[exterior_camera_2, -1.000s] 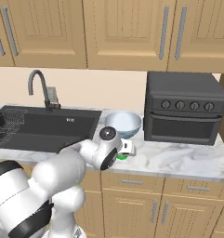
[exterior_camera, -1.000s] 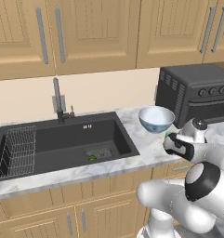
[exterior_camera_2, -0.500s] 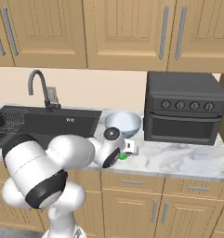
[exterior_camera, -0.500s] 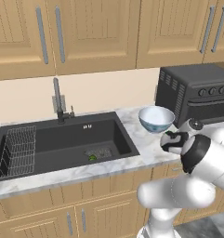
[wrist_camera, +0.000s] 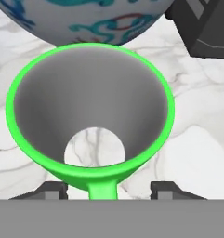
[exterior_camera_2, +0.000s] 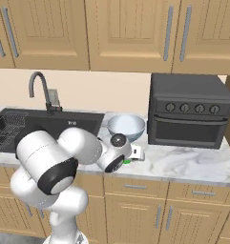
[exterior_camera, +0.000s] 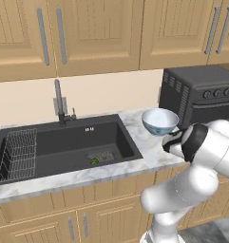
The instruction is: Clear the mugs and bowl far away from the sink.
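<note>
Just ahead of the claw [wrist_camera: 104,189], a green-rimmed funnel [wrist_camera: 91,111] sits between its spread fingers on the marble bench [wrist_camera: 197,153]; beyond it the bowl [wrist_camera: 90,18], toaster oven [wrist_camera: 201,28] alongside.

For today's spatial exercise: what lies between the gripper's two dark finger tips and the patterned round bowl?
In the hand view, a green-rimmed funnel sits on the marble counter between gripper and bowl.

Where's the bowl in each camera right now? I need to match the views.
Left base view: bowl right of centre, between sink and toaster oven.
Right base view: centre, just left of the toaster oven.
Hand view: top edge, its patterned outside.
Shared landmark: the black toaster oven.
</note>
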Available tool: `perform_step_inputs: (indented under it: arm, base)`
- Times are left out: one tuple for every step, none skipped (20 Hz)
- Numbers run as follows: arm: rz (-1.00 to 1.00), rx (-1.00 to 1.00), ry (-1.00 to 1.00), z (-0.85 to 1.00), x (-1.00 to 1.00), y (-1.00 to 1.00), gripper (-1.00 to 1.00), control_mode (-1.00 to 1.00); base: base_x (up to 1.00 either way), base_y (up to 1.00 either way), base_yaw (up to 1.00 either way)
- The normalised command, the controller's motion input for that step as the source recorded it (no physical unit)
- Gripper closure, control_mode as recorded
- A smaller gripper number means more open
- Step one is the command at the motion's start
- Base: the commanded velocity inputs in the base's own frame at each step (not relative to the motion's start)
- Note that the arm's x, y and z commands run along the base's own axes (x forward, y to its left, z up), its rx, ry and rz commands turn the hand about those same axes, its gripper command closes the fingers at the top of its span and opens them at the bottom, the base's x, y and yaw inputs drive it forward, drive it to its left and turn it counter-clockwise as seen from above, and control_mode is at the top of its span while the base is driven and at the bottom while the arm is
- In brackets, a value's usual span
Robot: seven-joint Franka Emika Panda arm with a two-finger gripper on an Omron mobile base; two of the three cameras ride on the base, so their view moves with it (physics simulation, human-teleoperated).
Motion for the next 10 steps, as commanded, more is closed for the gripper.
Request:
perform_step_inputs:
  arm:
    - [0.00,0.00,0.08,0.00,0.02,0.00,1.00,-1.00]
    - [0.00,0.00,0.07,-0.01,0.00,0.00,1.00,-1.00]
    - [0.00,-0.03,0.05,-0.12,0.00,0.09,1.00,-1.00]
    - [0.00,-0.02,0.11,0.00,0.00,0.01,1.00,-1.00]
    - [0.00,0.00,0.04,0.00,0.00,0.00,1.00,-1.00]
    - [0.00,0.00,0.07,0.00,0.00,0.00,1.00,-1.00]
    - [0.01,0.00,0.08,0.24,0.00,0.00,1.00,-1.00]
    - [0.04,0.00,0.08,0.39,0.00,-0.04,1.00,-1.00]
    - [0.10,0.00,0.01,0.60,0.00,-0.23,1.00,-1.00]
    - [0.11,0.00,0.00,0.66,0.00,-0.25,1.00,-1.00]
  base:
    - [0.00,0.00,0.00]
    - [0.00,0.00,0.00]
    - [0.00,0.00,0.00]
    - [0.00,0.00,0.00]
    - [0.00,0.00,0.00]
    - [0.00,0.00,0.00]
    - [0.00,0.00,0.00]
    - [0.00,0.00,0.00]
    - [0.00,0.00,0.00]
    - [0.00,0.00,0.00]
